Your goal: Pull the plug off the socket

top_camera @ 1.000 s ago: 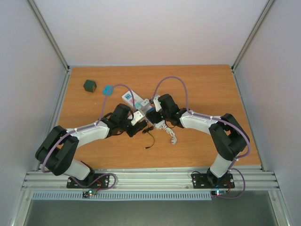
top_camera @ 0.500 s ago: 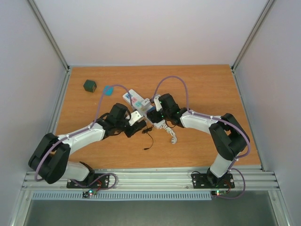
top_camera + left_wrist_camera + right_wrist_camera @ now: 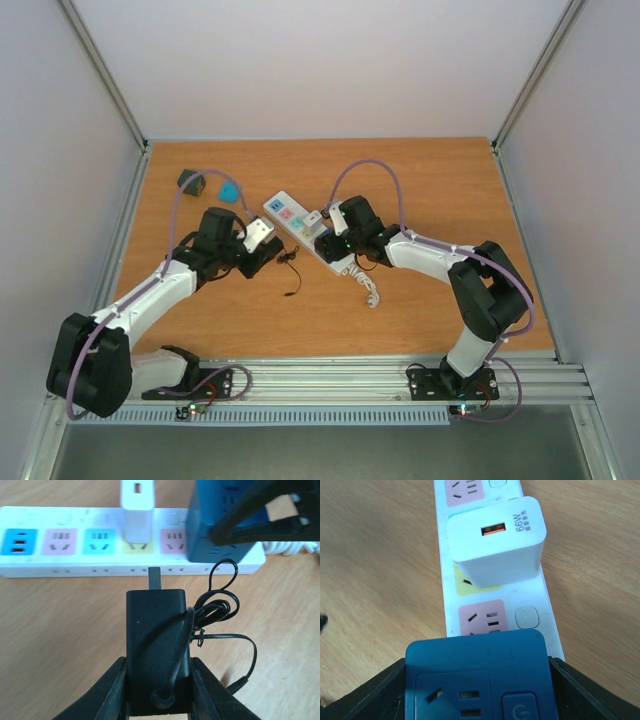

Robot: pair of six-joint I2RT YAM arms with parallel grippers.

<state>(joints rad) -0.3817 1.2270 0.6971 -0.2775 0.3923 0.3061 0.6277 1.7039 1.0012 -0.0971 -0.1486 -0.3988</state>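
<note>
Black plug (image 3: 156,640) clear of strip (image 3: 75,566), prong bared, just beside its long edge, left gripper (image 3: 158,681) clamped round it. At strip's cord end, right gripper (image 3: 476,680) pinches blue block (image 3: 470,655), likely bracing strip.

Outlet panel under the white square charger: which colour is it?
Pastel yellow outlet panel; the right wrist view shows it best.

Left gripper (image 3: 157,690) has withdrawn leftward from the socket (image 3: 288,213); a second ago it stood close beside the right gripper (image 3: 325,240). The black plug (image 3: 156,640) clamped between its fingers has come away with it, prong bare and clear of the strip. The thin black cable (image 3: 291,276) has trailed left likewise. More of the outlet row is now uncovered
</note>
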